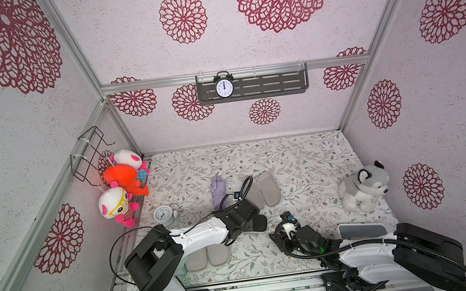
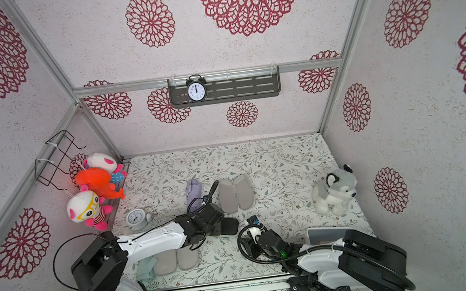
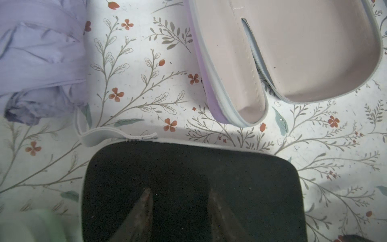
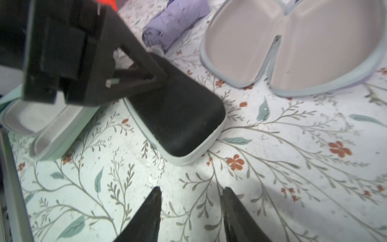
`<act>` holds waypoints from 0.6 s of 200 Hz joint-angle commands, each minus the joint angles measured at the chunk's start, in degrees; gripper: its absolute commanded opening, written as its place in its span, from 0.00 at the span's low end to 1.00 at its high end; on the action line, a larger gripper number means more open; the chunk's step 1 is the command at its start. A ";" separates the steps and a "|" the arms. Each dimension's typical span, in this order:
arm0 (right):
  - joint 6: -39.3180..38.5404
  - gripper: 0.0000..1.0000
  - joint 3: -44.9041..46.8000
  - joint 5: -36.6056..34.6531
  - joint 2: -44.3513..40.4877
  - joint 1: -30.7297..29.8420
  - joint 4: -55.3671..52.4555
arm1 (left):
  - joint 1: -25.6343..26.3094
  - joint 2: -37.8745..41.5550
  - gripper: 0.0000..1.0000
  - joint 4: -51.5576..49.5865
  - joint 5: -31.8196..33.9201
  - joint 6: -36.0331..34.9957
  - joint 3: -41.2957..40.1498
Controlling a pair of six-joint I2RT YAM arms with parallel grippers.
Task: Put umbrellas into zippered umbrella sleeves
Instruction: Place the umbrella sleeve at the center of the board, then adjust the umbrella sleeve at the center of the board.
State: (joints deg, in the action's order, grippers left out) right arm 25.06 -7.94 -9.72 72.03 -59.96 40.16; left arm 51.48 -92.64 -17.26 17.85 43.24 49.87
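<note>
sleeves x3: lilac sleeve (image 1: 264, 190), mint sleeve (image 1: 207, 256), black sleeve (image 1: 258, 224) | umbrellas seen x2: lilac umbrella (image 1: 219, 188), mint umbrella (image 2: 145, 268) | left gripper (image 3: 179, 193), right gripper (image 4: 191, 191): parted, empty

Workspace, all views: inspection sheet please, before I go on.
Surface: floral cloth, flat.
Job's things: lilac umbrella lies beside open lilac sleeve; black sleeve closed; mint sleeve open.
Clutter: white clock, husky plush, grey bin.
Grippers: left gripper open, over black sleeve; right gripper open, empty, above cloth.
Cables: black hose trails behind right gripper, clear of sleeves.
Surroundings: wall clock on shelf; plush toys on side wall.
</note>
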 commanded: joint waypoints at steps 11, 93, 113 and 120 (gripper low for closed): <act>-0.33 0.47 -3.60 1.67 4.34 -0.59 4.90 | -2.14 -0.73 0.59 -1.39 -1.31 -8.93 2.27; -0.11 0.51 -1.47 2.81 4.76 -0.61 8.43 | -3.94 -3.86 0.65 1.65 1.14 -17.49 0.54; 0.34 0.51 -0.53 3.55 5.72 -0.59 11.30 | -5.66 -4.13 0.66 7.40 -5.10 -19.32 -1.70; 0.35 0.51 -0.48 3.44 5.92 -0.64 11.43 | -6.01 -4.34 0.67 8.89 -7.75 -18.54 -2.22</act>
State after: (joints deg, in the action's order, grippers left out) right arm 25.10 -9.02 -7.22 77.17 -60.20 46.94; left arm 47.64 -95.59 -12.47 17.41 27.68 50.98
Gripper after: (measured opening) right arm 0.506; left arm 0.654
